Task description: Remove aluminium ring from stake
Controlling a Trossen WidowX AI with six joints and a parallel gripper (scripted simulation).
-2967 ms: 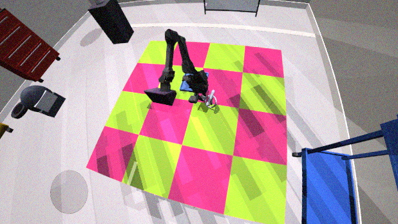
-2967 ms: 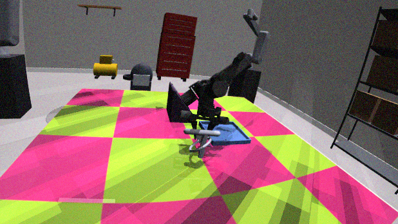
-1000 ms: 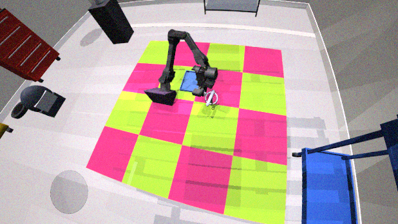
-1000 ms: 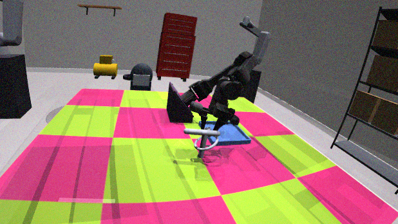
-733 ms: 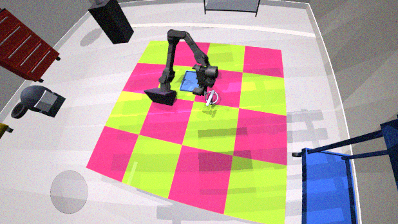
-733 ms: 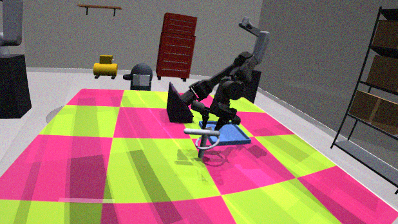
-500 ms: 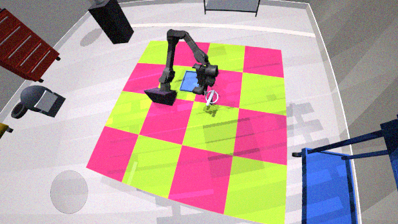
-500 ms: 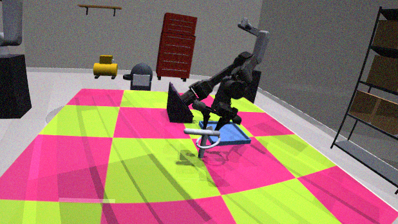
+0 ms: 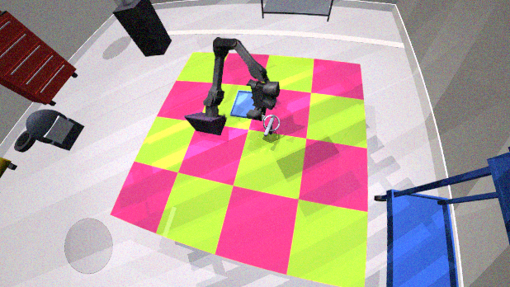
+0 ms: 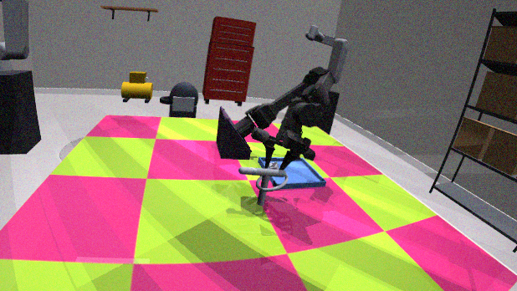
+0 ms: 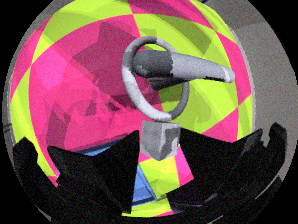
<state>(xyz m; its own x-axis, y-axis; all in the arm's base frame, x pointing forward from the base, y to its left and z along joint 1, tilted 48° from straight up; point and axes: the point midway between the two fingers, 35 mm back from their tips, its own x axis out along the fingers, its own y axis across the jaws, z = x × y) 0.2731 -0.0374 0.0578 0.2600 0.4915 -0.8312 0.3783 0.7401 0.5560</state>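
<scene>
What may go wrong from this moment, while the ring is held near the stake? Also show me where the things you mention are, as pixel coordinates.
The ring [image 9: 278,117] [image 10: 284,182] [image 11: 129,92] seems to be around the stake [image 10: 262,197], so its rim may catch the cross-bar [image 9: 268,125] [image 10: 256,171] [image 11: 197,68]. The hand [image 10: 275,167] [image 11: 158,133] grips only the small tab [image 11: 160,140], so the ring could twist or slip.

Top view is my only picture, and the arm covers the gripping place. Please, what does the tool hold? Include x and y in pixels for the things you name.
Observer: The wrist view shows the square tab [image 10: 273,165] [image 11: 160,140] of the ring between the fingers of the tool [image 9: 262,117] [image 10: 274,166] [image 11: 158,133].

Operator: Thank you. Does the ring [image 9: 279,124] [image 10: 273,190] [image 11: 131,90] lie on the mat now?

Observer: No. In the exterior view it is up off the mat, near the height of the cross-bar [image 9: 269,125] [image 10: 255,171] [image 11: 200,69].

Operator: And the blue tray [image 9: 235,103] [image 10: 301,185], which is partly covered for me?

Observer: The exterior view shows its far-from-base corner uncovered, with a low raised rim.
</scene>
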